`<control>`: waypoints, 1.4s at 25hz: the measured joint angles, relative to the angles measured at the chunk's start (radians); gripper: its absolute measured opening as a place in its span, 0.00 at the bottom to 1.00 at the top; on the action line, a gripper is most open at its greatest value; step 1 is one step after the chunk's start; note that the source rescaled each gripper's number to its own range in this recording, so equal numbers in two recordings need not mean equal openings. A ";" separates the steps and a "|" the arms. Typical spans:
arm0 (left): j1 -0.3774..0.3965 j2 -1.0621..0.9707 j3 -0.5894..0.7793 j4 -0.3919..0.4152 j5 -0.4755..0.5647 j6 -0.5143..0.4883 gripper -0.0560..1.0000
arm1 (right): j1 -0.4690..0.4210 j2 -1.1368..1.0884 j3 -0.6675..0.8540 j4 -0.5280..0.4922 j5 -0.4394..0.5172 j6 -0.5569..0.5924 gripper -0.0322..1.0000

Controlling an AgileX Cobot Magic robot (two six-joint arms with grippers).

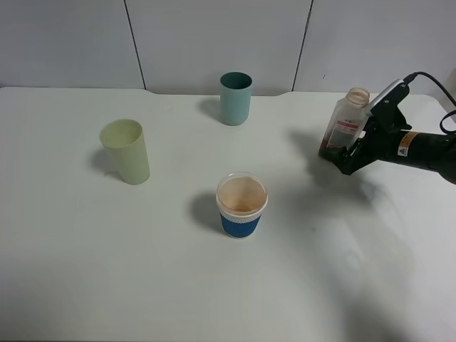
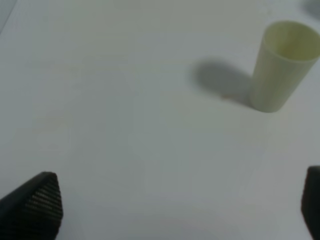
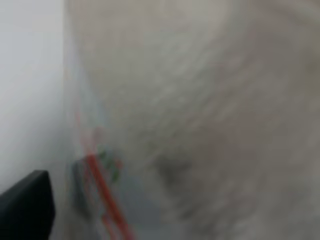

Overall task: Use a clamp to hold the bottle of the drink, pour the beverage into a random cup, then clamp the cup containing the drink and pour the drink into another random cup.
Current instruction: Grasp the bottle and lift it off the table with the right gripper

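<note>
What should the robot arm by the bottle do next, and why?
Probably squeeze the right gripper snugly onto the bottle. Its jaws sit around the bottle's lower part, brown drink shows at the bottom, and the blue-sleeved cup stands nearby to pour into.

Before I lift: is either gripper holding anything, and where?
Left gripper empty. Right gripper straddles the bottle low on its body; it does not grip it yet.
</note>
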 joint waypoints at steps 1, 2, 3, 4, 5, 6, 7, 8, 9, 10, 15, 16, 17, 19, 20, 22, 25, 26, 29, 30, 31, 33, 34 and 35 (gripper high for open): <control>0.000 0.000 0.000 0.000 0.000 0.000 0.90 | 0.000 0.000 -0.003 0.003 0.000 0.000 0.81; 0.000 0.000 0.000 0.000 0.000 0.000 0.90 | 0.000 0.000 -0.008 0.003 0.000 0.000 0.73; 0.000 0.000 0.000 0.000 0.000 0.000 0.90 | 0.000 0.000 -0.012 0.003 0.001 0.000 0.68; 0.000 0.000 0.000 0.000 0.000 0.000 0.90 | 0.000 0.000 -0.016 0.003 0.001 0.000 0.61; 0.000 0.000 0.000 0.000 0.000 0.000 0.90 | 0.000 0.000 -0.019 0.003 0.003 0.003 0.56; 0.000 0.000 0.000 0.000 0.000 0.000 0.90 | 0.000 0.000 -0.021 0.004 0.003 0.008 0.50; 0.000 0.000 0.000 0.000 0.000 0.000 0.90 | 0.000 0.000 -0.023 0.008 0.008 0.013 0.43; 0.000 0.000 0.000 0.000 0.000 0.000 0.90 | 0.000 0.000 -0.027 0.013 0.016 0.027 0.34; 0.000 0.000 0.000 0.000 0.000 0.000 0.90 | 0.002 0.000 -0.031 0.018 0.026 0.039 0.23; 0.000 0.000 0.000 0.000 0.000 0.000 0.90 | 0.003 0.000 -0.031 0.025 0.038 0.046 0.15; 0.000 0.000 0.000 0.000 0.000 0.000 0.90 | 0.010 -0.001 -0.036 0.045 0.071 0.056 0.05; 0.000 0.000 0.000 0.000 0.000 0.000 0.90 | 0.010 -0.001 -0.037 0.047 0.072 0.057 0.05; 0.000 0.000 0.000 0.000 0.000 0.000 0.90 | 0.010 -0.001 -0.037 0.047 0.072 0.057 0.05; 0.000 0.000 0.000 0.000 0.000 0.000 0.90 | 0.010 -0.001 -0.039 0.048 0.074 0.063 0.05; 0.000 0.000 0.000 0.000 0.000 0.000 0.90 | 0.010 -0.001 -0.038 0.048 0.075 0.065 0.05; 0.000 0.000 0.000 0.000 0.000 0.000 0.90 | 0.015 -0.006 -0.039 0.055 0.083 0.094 0.05; 0.000 0.000 0.000 0.000 0.000 0.000 0.90 | 0.025 -0.016 -0.039 0.062 0.105 0.122 0.05; 0.000 0.000 0.000 0.000 0.000 0.000 0.90 | 0.036 -0.026 -0.039 0.073 0.127 0.144 0.05; 0.000 0.000 0.000 0.000 0.000 0.000 0.90 | 0.049 -0.044 -0.039 0.075 0.161 0.158 0.05; 0.000 0.000 0.000 0.000 0.000 0.000 0.90 | 0.057 -0.056 -0.038 0.075 0.187 0.165 0.05; 0.000 0.000 0.000 0.000 0.000 0.000 0.90 | 0.077 -0.076 -0.038 0.075 0.233 0.167 0.05; 0.000 0.000 0.000 0.000 0.000 0.000 0.90 | 0.101 -0.095 -0.038 0.074 0.279 0.168 0.05; 0.000 0.000 0.000 0.000 0.000 0.000 0.90 | 0.107 -0.103 -0.037 0.074 0.294 0.169 0.05; 0.000 0.000 0.000 0.000 0.000 0.000 0.90 | 0.107 -0.103 -0.037 0.074 0.294 0.169 0.05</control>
